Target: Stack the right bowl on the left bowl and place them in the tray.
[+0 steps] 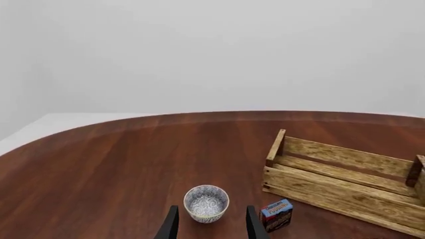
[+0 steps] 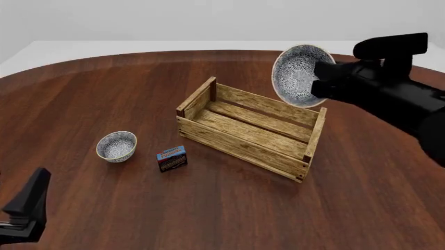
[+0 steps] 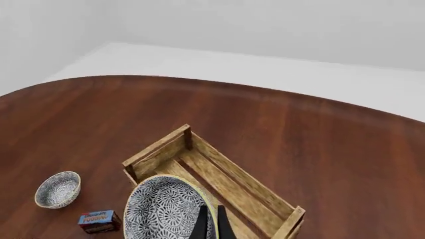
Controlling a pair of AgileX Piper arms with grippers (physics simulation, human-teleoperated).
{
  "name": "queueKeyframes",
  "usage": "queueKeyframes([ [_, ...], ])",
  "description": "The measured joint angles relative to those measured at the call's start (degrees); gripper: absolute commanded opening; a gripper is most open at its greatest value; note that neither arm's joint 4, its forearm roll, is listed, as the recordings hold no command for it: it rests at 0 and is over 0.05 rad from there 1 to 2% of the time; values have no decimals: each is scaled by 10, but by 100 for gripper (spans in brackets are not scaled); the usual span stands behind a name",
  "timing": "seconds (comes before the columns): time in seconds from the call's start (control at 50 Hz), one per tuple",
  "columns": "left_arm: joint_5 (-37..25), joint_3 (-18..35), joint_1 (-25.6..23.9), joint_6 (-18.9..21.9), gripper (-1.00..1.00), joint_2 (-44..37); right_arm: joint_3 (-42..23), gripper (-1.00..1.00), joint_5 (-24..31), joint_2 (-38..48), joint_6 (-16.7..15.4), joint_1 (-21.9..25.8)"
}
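The left bowl (image 2: 116,146), small with a blue-white pattern, stands upright on the table left of the tray (image 2: 208,128), a slatted wooden crate. My left gripper (image 2: 28,204) hovers low near the front left corner, open and empty; the wrist view shows the left bowl (image 1: 206,202) some way ahead of its spread fingers (image 1: 171,225). The right bowl (image 2: 299,75), larger, hangs tipped on its side above the tray's far right end. My right gripper (image 2: 321,78) is shut on its rim, and the thin fingers (image 3: 200,223) pinch the right bowl (image 3: 162,211) at its edge.
A small blue-and-red box (image 2: 172,158) lies between the left bowl and the tray's near left corner. The tray sits diagonally mid-table, with nothing inside it. Brown wooden table (image 2: 208,208) curves away at the back, where a white floor begins.
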State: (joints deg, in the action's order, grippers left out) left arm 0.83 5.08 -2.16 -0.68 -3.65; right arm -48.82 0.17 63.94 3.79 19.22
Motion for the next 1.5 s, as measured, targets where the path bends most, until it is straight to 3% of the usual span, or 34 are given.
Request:
queueKeyframes([
  [0.26,27,9,-15,14,100,-37,14,-100,-64,28,10,42],
  [0.5,88,38,-68,22,100,-123,24,-100,-96,38,13,61],
  [0.9,149,135,-201,30,100,-260,23,-100,-104,33,18,87],
  [1.18,145,225,-306,43,100,-357,23,-100,-104,35,11,96],
  [1.5,153,314,-368,64,100,-474,21,-100,-105,46,4,104],
])
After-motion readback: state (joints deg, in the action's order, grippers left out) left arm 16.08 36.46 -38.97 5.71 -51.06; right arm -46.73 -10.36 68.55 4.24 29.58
